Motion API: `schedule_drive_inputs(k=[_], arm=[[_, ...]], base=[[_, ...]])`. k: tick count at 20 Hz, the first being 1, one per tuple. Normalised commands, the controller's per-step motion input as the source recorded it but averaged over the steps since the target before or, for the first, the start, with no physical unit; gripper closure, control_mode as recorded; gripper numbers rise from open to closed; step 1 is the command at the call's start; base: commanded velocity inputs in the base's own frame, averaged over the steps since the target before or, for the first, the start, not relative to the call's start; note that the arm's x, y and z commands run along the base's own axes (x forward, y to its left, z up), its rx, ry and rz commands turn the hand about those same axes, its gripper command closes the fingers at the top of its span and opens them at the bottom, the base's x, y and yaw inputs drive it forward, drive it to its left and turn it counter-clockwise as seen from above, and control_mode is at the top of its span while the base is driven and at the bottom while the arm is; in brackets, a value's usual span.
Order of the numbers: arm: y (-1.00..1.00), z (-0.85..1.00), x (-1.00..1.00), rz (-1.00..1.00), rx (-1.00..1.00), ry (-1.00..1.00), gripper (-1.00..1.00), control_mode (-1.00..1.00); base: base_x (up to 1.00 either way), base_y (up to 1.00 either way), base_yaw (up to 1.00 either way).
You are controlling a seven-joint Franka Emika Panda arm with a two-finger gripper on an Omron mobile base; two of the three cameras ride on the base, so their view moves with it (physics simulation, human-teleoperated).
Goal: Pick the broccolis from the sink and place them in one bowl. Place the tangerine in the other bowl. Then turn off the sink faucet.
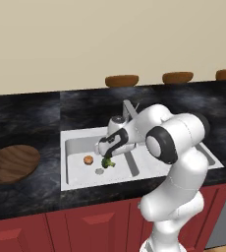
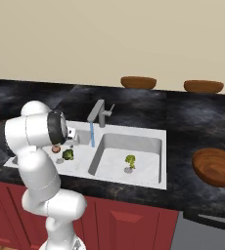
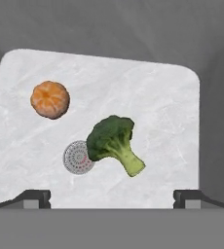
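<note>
Broccoli [image 3: 113, 143] lying on its side in the left basin of the sink [image 1: 75, 179], head just touching the drain [image 3: 77, 158], tangerine [image 3: 49, 99] near. Second broccoli [image 2: 130, 160] upright in the right basin. Gripper [image 3: 112, 197] above the first, released, jaws spread wide. Faucet [image 2: 99, 114] running. Bowl [image 1: 11, 163] left on the counter [image 1: 24, 115], another bowl [image 2: 216, 167] right.
</note>
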Motion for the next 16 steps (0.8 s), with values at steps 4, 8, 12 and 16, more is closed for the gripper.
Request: schedule_drive_inputs(k=[4,8,12,16], arm=[[0.08,-0.28,0.07,-0.02,0.0,0.0,-1.0,-1.0],[0.01,-0.23,0.0,-0.01,0.0,0.0,-1.0,-1.0],[0.0,-0.19,0.01,-0.02,0.0,0.0,-1.0,-1.0],[0.0,-0.2,0.1,-0.01,0.0,0.0,-1.0,-1.0]], base=[[0.0,0.0,0.0],[0.0,0.0,0.0],[0.0,0.0,0.0],[0.0,0.0,0.0]])
